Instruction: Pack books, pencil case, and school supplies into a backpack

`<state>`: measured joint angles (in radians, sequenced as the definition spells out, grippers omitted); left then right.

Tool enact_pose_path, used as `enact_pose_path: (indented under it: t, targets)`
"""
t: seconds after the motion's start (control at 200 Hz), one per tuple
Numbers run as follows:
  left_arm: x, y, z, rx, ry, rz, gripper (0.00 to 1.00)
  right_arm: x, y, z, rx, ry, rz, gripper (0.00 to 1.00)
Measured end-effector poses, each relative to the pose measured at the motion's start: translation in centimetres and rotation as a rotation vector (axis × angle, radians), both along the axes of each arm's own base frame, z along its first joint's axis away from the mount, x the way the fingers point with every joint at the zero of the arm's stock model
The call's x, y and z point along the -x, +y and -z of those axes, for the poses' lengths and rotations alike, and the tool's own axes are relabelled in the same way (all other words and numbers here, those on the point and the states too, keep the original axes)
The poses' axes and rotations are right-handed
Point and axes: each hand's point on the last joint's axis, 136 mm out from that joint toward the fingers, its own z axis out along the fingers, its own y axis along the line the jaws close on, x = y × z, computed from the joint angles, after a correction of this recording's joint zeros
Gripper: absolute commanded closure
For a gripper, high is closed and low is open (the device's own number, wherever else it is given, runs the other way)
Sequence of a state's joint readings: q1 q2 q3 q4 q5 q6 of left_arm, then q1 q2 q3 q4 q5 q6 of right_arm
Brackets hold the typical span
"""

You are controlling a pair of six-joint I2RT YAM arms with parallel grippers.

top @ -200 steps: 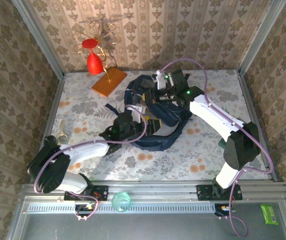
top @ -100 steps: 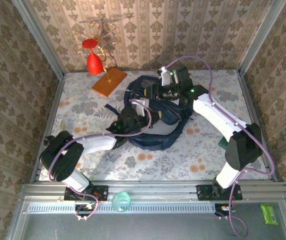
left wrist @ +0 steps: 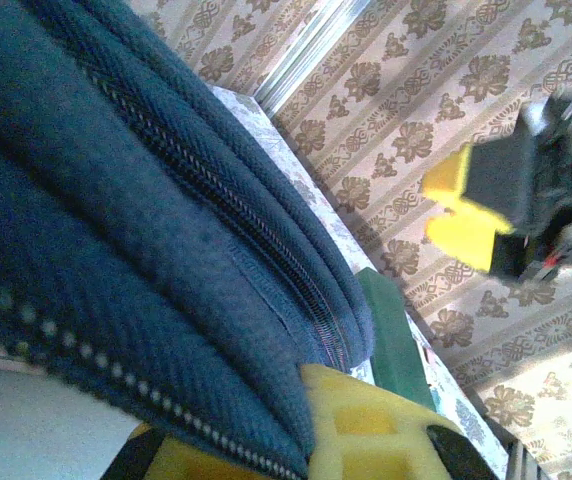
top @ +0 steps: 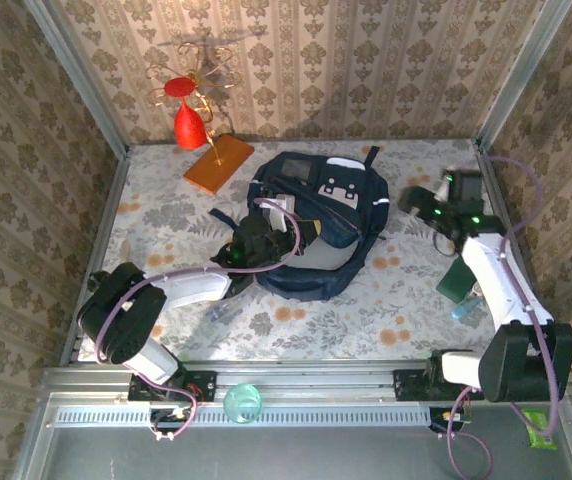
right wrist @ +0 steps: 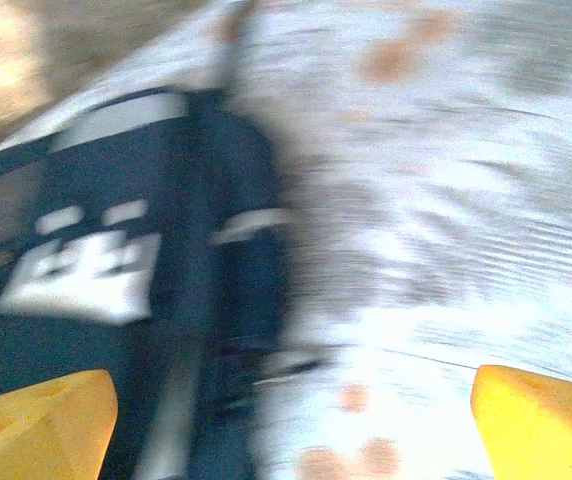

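The backpack (top: 316,225) lies in the middle of the bench (top: 406,325). The left gripper (top: 284,238) is closed on the fabric at its left edge. In the left wrist view a yellow finger (left wrist: 366,440) presses under the navy cloth just beside the zipper line. The right gripper (top: 414,203) hangs off the backpack's right side, apart from it, with its jaws spread wide and nothing between them; the blurred right wrist view agrees. The dark green book (top: 455,284) sits on the bench near the right arm, well apart from the bag, though I cannot tell whether it lies flat or is propped up. It looks like the next thing to fetch. To do this well, the left gripper needs a firm pinch and a lift that makes the mouth gape without dragging the whole bag across the bench. The right gripper should close on the book's thin edge, since a flat cover gives little to hold, then slide it in low through the held opening.
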<state>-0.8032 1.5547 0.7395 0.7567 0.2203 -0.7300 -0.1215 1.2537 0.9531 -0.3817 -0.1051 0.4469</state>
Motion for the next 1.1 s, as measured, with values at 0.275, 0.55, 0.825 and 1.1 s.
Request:
enact_pose_path:
  t: [0.275,0.55,0.825,1.1]
  targets:
    - [0.1,0.1,0.1,0.005,-0.005,-0.002,1.00,2.7,-11.0,7.0,0.103,0.245,0.367,0.00]
    - [-0.3,0.6,0.3,0.069,0.002,0.030,1.00,4.4,-13.6,11.7,0.072,0.419,0.436,0.02]
    - [-0.7,1.1,0.1,0.165,0.033,0.064,1.00,4.3,-13.8,13.6,0.087,0.492,0.414,0.22]
    - [-0.6,1.0,-0.1,0.192,0.046,0.078,1.00,1.5,-12.6,13.7,0.167,0.500,0.338,0.37]
